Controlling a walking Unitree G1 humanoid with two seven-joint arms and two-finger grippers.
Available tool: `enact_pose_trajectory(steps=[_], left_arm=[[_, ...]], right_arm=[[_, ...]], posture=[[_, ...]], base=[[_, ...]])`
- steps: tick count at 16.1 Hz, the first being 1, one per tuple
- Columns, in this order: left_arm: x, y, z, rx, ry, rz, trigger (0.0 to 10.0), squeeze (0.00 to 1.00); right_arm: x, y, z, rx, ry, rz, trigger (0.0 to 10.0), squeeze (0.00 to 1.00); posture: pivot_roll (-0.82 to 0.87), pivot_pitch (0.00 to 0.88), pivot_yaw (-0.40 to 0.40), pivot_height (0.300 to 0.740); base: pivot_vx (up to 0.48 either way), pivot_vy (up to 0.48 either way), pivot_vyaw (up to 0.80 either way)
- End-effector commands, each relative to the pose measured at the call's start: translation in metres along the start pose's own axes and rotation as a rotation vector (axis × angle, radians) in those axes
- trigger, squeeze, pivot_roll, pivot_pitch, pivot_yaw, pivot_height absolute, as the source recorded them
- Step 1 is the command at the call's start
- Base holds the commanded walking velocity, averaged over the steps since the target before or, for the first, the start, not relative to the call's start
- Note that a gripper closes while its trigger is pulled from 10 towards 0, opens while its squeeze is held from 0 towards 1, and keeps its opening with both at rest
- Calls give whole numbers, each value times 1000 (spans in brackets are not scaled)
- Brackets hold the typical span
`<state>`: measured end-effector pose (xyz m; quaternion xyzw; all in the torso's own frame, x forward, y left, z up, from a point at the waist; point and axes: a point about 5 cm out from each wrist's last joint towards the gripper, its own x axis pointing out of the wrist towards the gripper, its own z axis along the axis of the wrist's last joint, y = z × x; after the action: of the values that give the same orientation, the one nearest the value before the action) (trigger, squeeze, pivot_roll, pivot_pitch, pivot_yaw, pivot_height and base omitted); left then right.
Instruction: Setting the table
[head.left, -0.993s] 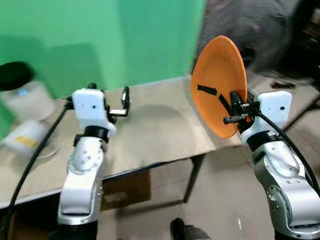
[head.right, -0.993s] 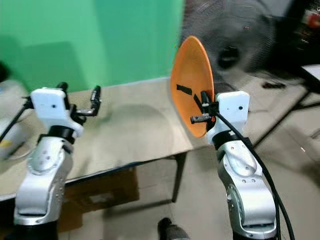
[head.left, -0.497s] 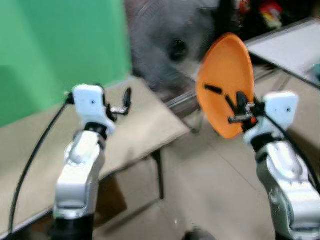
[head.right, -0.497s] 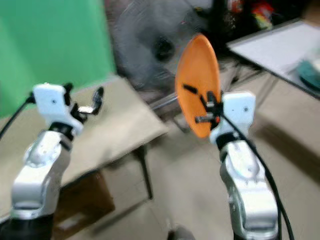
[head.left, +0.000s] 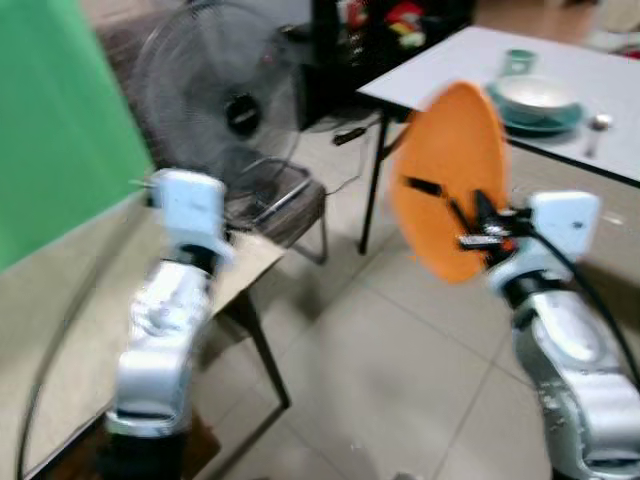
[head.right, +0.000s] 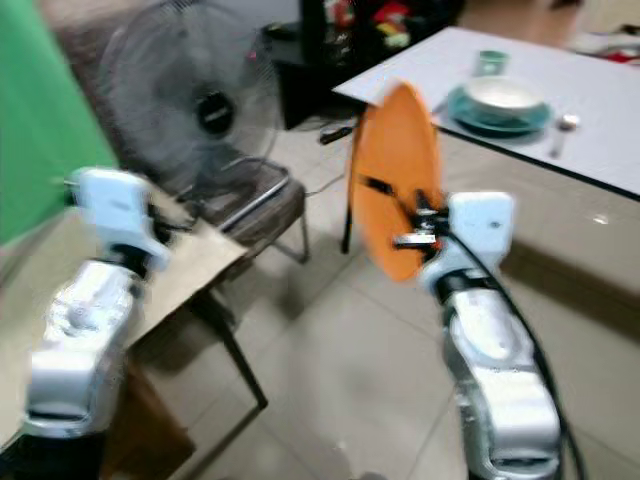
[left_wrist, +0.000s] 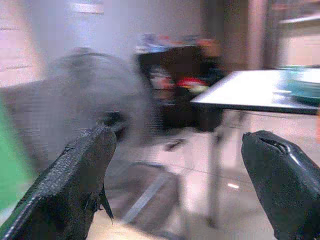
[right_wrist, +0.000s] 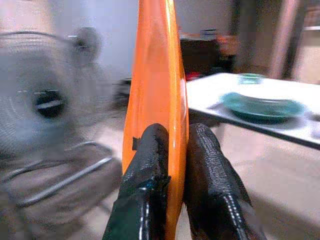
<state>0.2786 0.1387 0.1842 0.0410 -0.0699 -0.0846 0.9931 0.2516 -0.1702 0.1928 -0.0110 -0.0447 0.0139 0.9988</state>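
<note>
My right gripper (head.left: 472, 228) is shut on the rim of an orange plate (head.left: 450, 175), which it holds up on edge at chest height. In the right wrist view its two black fingers (right_wrist: 149, 160) pinch the plate (right_wrist: 156, 75) from both sides. Ahead to the right stands a white table (head.left: 470, 70) with a teal plate and a white bowl (head.left: 537, 98), a small teal cup (head.left: 518, 61) and a spoon (head.left: 597, 124). My left arm (head.left: 185, 215) is raised on the left. The left gripper (left_wrist: 177, 137) is open with nothing between its fingers.
A beige table (head.left: 70, 330) and a green wall (head.left: 50, 110) lie to the left. A standing fan (head.left: 225, 105) and a chair with a metal frame (head.left: 285, 200) stand between the two tables. Tiled floor (head.left: 380, 380) stretches ahead. The picture is blurred.
The whole view has swung right: green wall and beige table slid left, fan and white table came into sight. The plate stays in my right gripper.
</note>
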Motion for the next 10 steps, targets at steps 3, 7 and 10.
enact_pose_trajectory(steps=[3,7,10], left_arm=[[-1,9,-1,-17,3,65,10000,0],[0,-8,-14,-6,83,-68,10000,0],[3,-1,-16,0,89,-22,10000,0]], right_arm=[[-1,11,16,3,-69,58,10000,0],[-6,3,13,-32,-62,39,10000,0],[-10,0,11,-71,-50,22,10000,0]], posture=[[1,0,62,740],[-21,0,89,740],[-22,0,93,740]], base=[[0,0,-800],[0,0,-800],[0,0,-800]])
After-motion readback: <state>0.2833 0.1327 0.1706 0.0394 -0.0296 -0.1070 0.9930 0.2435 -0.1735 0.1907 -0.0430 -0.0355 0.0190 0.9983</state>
